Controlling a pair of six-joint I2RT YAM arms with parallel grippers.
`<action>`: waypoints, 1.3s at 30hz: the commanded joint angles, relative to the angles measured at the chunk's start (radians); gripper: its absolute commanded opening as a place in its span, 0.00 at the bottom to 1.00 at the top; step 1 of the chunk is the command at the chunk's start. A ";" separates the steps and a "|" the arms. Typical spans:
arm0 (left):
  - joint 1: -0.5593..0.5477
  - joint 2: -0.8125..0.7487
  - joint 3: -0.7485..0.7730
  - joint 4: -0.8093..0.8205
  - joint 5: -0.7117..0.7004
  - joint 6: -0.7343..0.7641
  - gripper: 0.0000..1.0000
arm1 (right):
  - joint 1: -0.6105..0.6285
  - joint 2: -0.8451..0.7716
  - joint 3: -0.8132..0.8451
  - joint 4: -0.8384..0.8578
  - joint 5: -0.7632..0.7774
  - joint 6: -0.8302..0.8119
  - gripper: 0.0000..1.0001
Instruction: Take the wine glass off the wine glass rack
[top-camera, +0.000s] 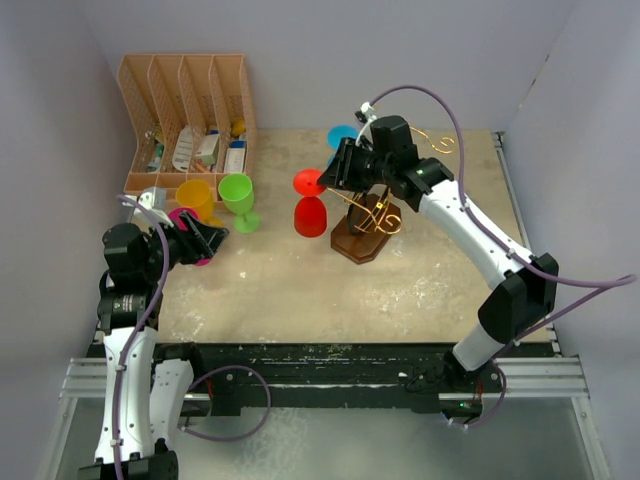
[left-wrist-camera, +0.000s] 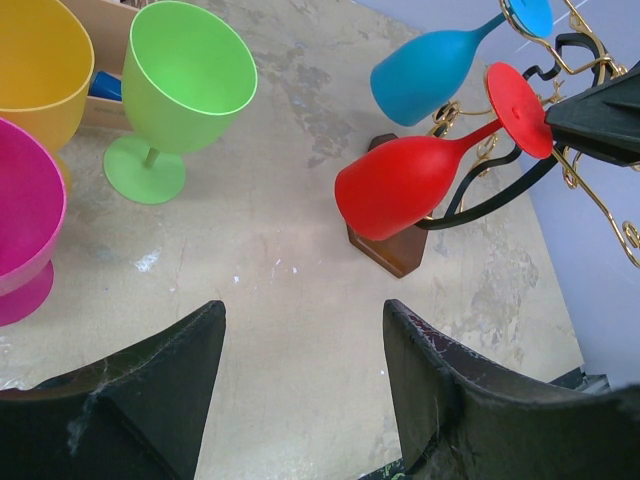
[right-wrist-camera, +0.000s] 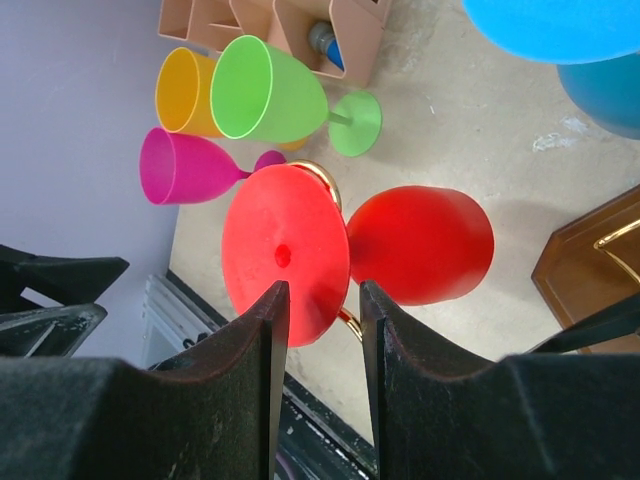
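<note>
A red wine glass (top-camera: 310, 217) hangs upside down on the gold wire rack (top-camera: 385, 215), which stands on a dark wooden base (left-wrist-camera: 395, 255). Its round foot (right-wrist-camera: 285, 250) faces my right gripper (right-wrist-camera: 318, 288). The right gripper's jaws stand a narrow gap apart right at the foot; the left finger overlaps the disc's lower edge and the right finger is clear of it. In the top view the right gripper (top-camera: 330, 180) is just right of the foot. A blue glass (left-wrist-camera: 430, 75) also hangs on the rack. My left gripper (left-wrist-camera: 303, 318) is wide open and empty over bare table at the left.
Green (top-camera: 238, 195), yellow (top-camera: 193, 193) and magenta (top-camera: 185, 220) glasses stand by my left gripper (top-camera: 213, 238). A tan slotted organizer (top-camera: 185, 110) sits at the back left. Grey walls close in the left, back and right sides.
</note>
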 joint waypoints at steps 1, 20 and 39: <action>0.002 0.001 -0.002 0.033 0.002 0.010 0.68 | 0.005 -0.016 0.005 0.063 -0.046 -0.012 0.37; 0.001 -0.001 -0.001 0.030 -0.001 0.011 0.68 | 0.005 0.011 -0.001 0.158 -0.150 0.032 0.37; 0.002 0.002 -0.002 0.028 -0.001 0.011 0.68 | 0.007 0.016 -0.019 0.187 -0.160 0.060 0.36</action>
